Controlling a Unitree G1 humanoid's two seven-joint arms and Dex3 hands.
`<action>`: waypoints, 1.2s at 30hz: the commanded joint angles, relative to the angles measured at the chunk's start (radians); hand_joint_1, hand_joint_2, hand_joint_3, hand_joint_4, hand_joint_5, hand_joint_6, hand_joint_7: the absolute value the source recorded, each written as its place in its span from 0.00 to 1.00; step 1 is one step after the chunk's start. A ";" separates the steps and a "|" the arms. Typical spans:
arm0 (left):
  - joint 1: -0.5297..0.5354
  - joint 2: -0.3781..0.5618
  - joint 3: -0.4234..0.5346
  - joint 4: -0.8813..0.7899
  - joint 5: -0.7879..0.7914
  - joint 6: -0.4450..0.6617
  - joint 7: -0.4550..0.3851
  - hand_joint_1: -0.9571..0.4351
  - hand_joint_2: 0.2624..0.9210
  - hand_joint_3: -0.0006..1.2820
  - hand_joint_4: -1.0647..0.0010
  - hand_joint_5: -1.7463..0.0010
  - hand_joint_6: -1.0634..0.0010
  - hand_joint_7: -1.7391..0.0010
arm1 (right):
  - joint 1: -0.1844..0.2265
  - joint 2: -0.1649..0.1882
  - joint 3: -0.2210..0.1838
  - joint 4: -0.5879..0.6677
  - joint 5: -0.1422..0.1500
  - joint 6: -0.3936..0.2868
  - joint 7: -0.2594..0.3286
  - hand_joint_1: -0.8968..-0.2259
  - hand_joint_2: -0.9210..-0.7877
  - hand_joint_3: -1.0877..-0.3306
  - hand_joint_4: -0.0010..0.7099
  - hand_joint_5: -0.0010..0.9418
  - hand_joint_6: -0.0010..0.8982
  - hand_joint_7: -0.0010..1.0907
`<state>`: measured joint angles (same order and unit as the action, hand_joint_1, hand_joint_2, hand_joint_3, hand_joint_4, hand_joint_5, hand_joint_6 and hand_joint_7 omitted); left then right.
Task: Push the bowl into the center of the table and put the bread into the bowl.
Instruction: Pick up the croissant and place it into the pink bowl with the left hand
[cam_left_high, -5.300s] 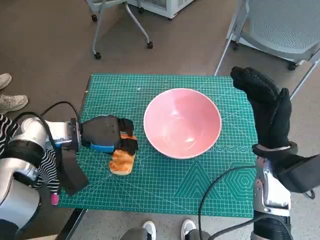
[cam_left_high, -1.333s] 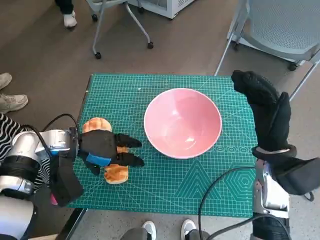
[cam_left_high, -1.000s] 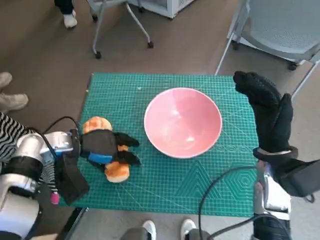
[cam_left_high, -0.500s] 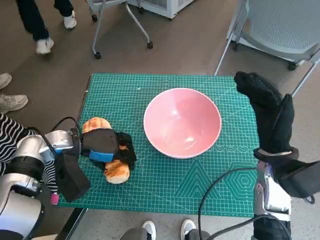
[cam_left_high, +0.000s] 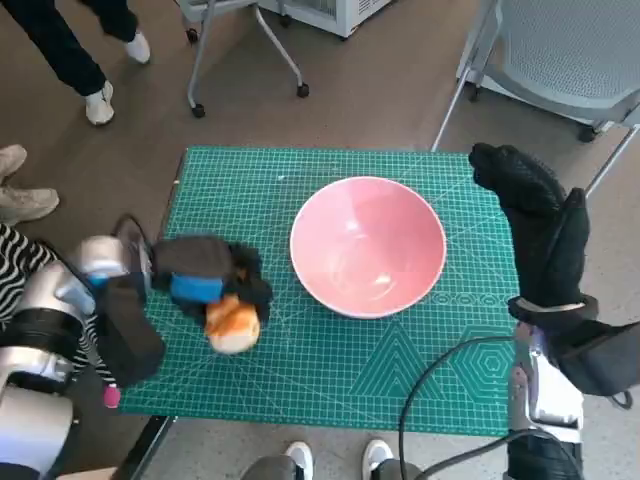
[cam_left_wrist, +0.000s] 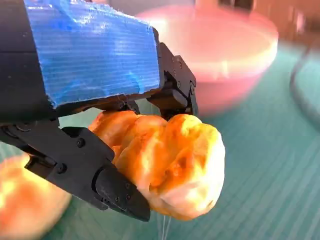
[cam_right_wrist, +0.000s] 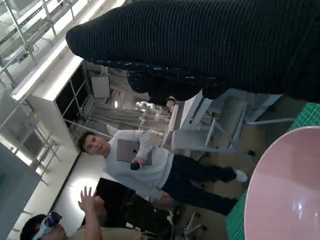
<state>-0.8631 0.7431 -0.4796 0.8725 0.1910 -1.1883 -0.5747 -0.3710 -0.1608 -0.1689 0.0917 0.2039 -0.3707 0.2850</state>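
I am reading this as the second step of the job: the wide pink plastic bowl is already sitting about mid-way across the green gridded cutting mat that covers the desk, so the bread is what I am working on. My left robot hand, black with blue tape over its back, is gripping a golden, glossy knotted bread roll between its black fingers; the left wrist view is showing the roll clamped on both sides and, I judge, just off the mat. The roll is sitting well to the left of the bowl, apart from its rim. The head view is blurring around that hand, so I cannot say how high the roll is riding. A second orange blur is showing at the edge of the wrist view, beside the held roll; it is too soft to identify. My right robot hand, in the black knitted glove, is standing upright beside the bowl's right rim with fingers extended, holding nothing and not touching the bowl. Next, as I judge it, I am needing to carry the roll rightward, clear the near rim with some height, and let go only once it is over the bowl's hollow.
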 joint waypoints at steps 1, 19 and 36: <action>-0.074 0.017 0.101 -0.170 -0.176 0.134 -0.081 0.69 0.98 0.01 0.25 0.46 0.33 0.33 | 0.019 -0.013 -0.014 0.003 0.031 0.026 0.005 0.27 0.00 0.46 0.28 0.00 0.11 0.51; -0.251 -0.293 0.231 -0.255 -0.027 0.412 0.111 0.69 0.95 0.02 0.26 0.42 0.27 0.39 | 0.010 -0.015 -0.014 0.024 0.040 0.012 0.009 0.27 0.00 0.47 0.27 0.00 0.12 0.50; -0.389 -0.469 0.106 0.090 0.272 0.377 0.292 0.69 1.00 0.02 0.31 0.38 0.36 0.34 | 0.030 -0.024 -0.011 0.007 0.038 0.005 0.014 0.27 0.00 0.46 0.27 0.00 0.12 0.49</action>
<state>-1.2146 0.2919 -0.3434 0.9226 0.4029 -0.8102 -0.3404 -0.3698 -0.1777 -0.1794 0.0960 0.2396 -0.3680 0.2921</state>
